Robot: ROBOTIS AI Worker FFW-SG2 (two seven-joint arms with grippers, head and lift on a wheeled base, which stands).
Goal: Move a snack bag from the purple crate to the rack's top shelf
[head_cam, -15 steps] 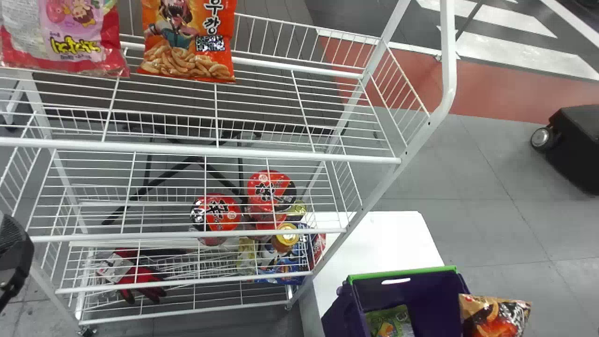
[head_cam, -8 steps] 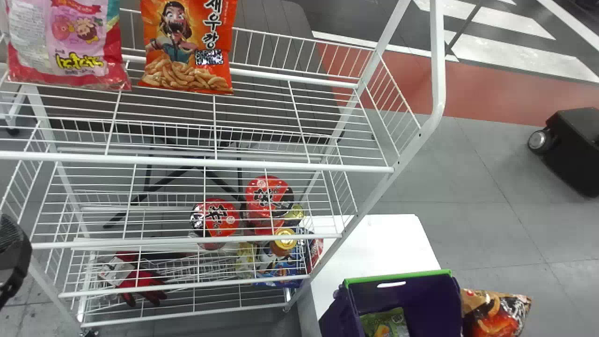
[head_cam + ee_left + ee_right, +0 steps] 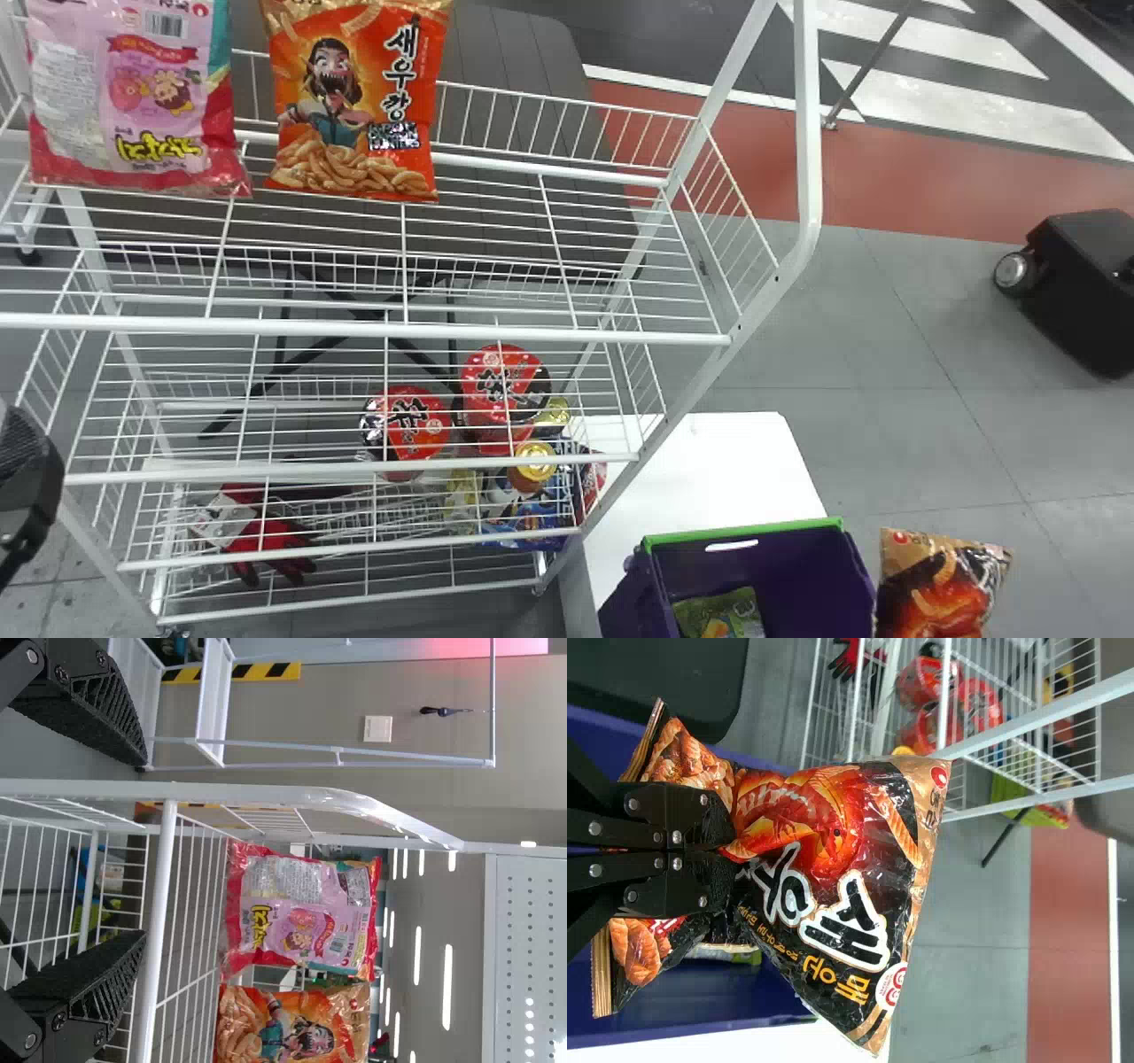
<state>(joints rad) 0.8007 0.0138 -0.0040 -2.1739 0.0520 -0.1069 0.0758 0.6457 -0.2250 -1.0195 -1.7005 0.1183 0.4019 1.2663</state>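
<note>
While the right gripper [image 3: 733, 848] has its jaws clenched on the middle of the black-and-orange bag [image 3: 941, 589], that bag is out of the crate [image 3: 744, 533], off to its right in the head view. Bag is crumpled where the fingers pinch it, both ends flaring out. Crate is purple with a green rim, has a green bag [image 3: 722, 613] in it, and sits by the white table [image 3: 726, 461]; can't tell if it's resting on it.

Left gripper [image 3: 28, 487] is at the rack's [image 3: 620, 335] left end. Its own wrist view has the jaws released, fingers spread wide.

Top shelf [image 3: 372, 328] holds a pink bag [image 3: 133, 106] and an orange bag [image 3: 354, 106], side by side, both toward the left. Lower in the rack: red cups [image 3: 503, 385], a gold-lidded jar [image 3: 534, 465], red gloves [image 3: 270, 539]
</note>
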